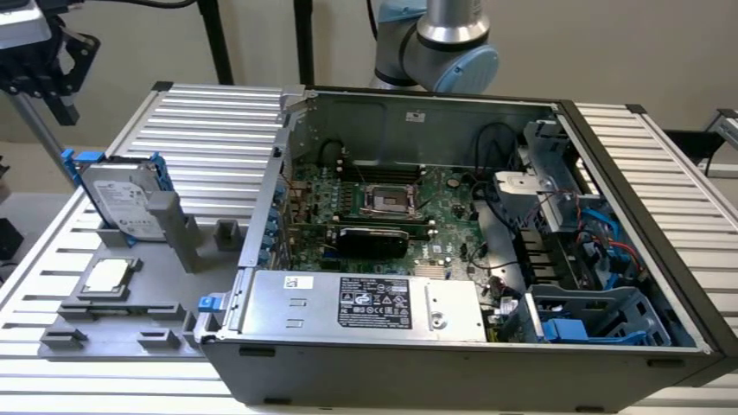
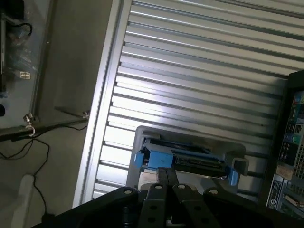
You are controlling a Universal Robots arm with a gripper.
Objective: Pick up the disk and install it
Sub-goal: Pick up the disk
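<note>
Looking at the exterior view first, the gripper [image 1: 60, 105] hangs high at the exterior view's left, above and a little behind the disk [image 1: 116, 199], well apart from it. The disk stands on its edge in a grey holder [image 1: 173, 229] on the ribbed table [image 1: 219, 112], leaning back a bit, with blue rails along its sides.

The step in hand looks like getting over the disk to grab it. To do it well, I think the jaws must spread wide enough to go around the disk. They should also come down in line with its lean and press on the flat faces, so it does not tip or jam in its slot.

Now the things that hold other things. The grey holder has the disk in one slot, and a small square chip [image 1: 106, 275] lies flat in another seat closer to the camera. The big computer case [image 1: 438, 367] sits open on top. Inside it are a green board [image 1: 427, 194], a silver power box [image 1: 358, 303] at the front, and blue plastic bays [image 1: 600, 316] in the front corner at the exterior view's right. I cannot tell what is in those bays.

In the wrist view, the gripper [image 2: 166, 172] has its two fingers [image 2: 160, 176] pressed together with nothing between them. Past the tips is the disk [image 2: 185, 159], seen from its thin edge, sitting in the grey holder [image 2: 142, 135]. The tips are near it but not touching.
</note>
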